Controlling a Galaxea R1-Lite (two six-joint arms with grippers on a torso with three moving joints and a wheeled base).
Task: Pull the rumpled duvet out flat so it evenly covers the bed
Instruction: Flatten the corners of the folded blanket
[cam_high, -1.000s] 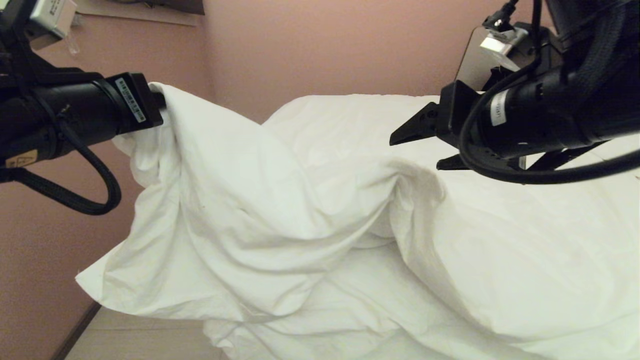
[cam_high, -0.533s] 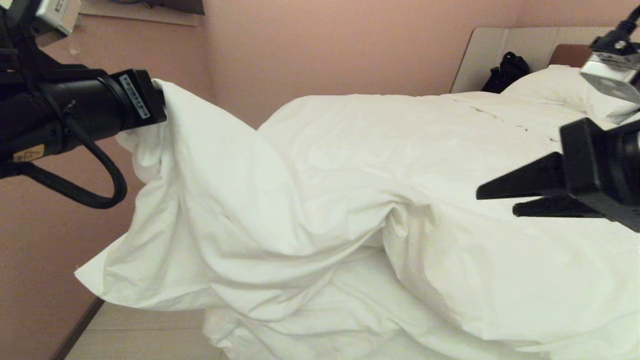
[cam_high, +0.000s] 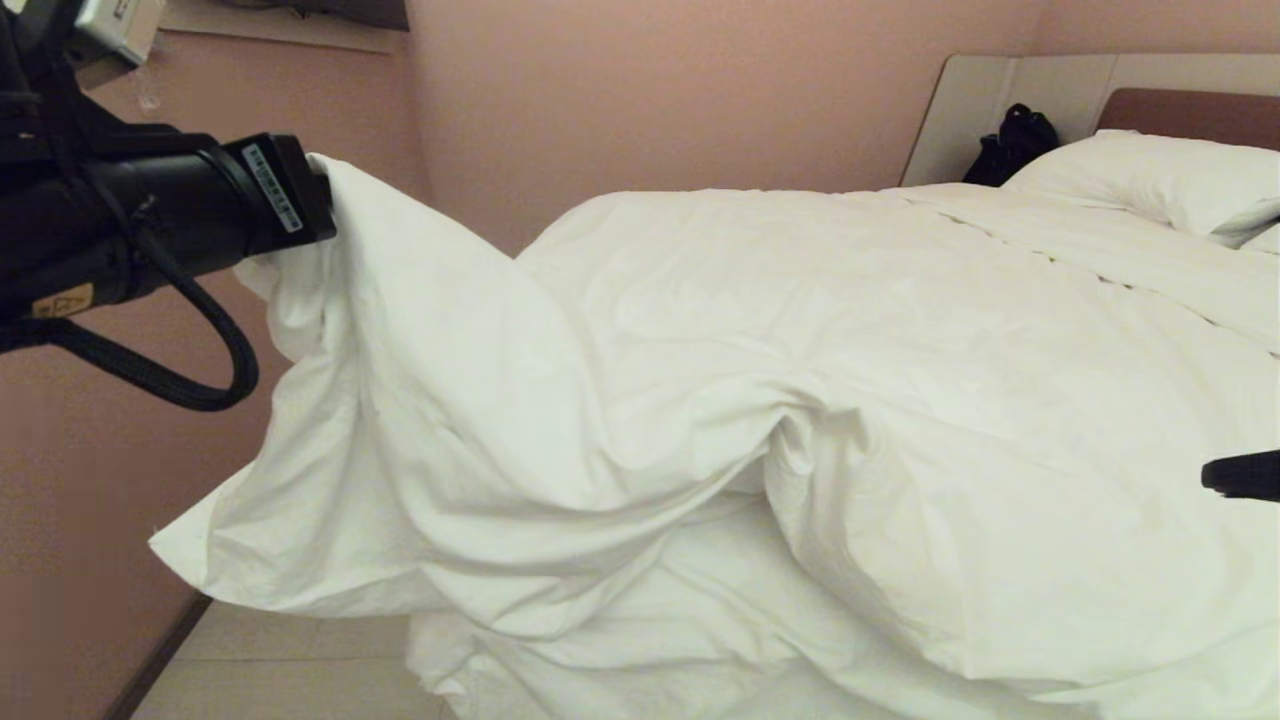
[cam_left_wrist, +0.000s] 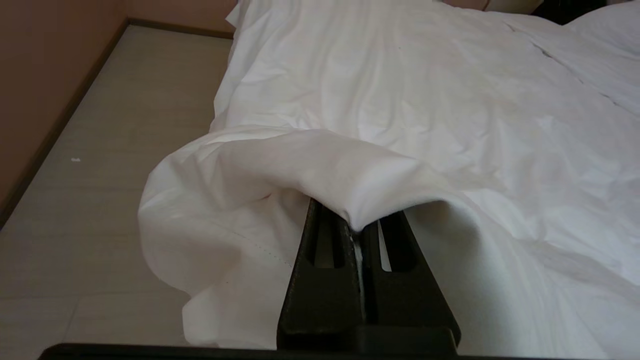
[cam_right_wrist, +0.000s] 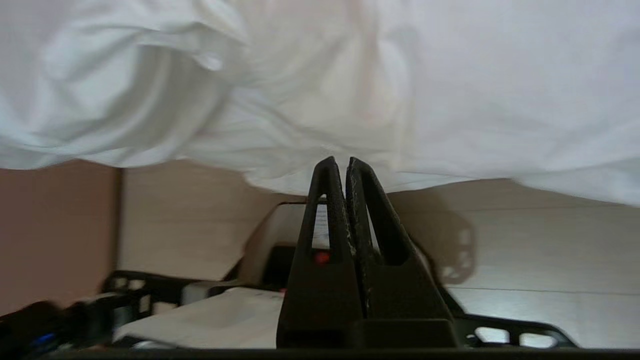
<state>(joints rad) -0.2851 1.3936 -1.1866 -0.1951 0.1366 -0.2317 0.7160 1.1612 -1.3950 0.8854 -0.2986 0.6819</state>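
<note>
Head view: the duvet (cam_high: 800, 400) is lying bunched across the bed (cam_high: 1010, 90), its corner being lifted at ten o'clock by the left gripper (cam_left_wrist: 356, 235), whose fingers are pinching a fold of it above the floor (cam_high: 270, 670). At three o'clock the right gripper (cam_right_wrist: 340, 167) is hanging clamped on nothing, above the duvet's edge. A pillow (cam_high: 1150, 180) is sitting at two o'clock.
</note>
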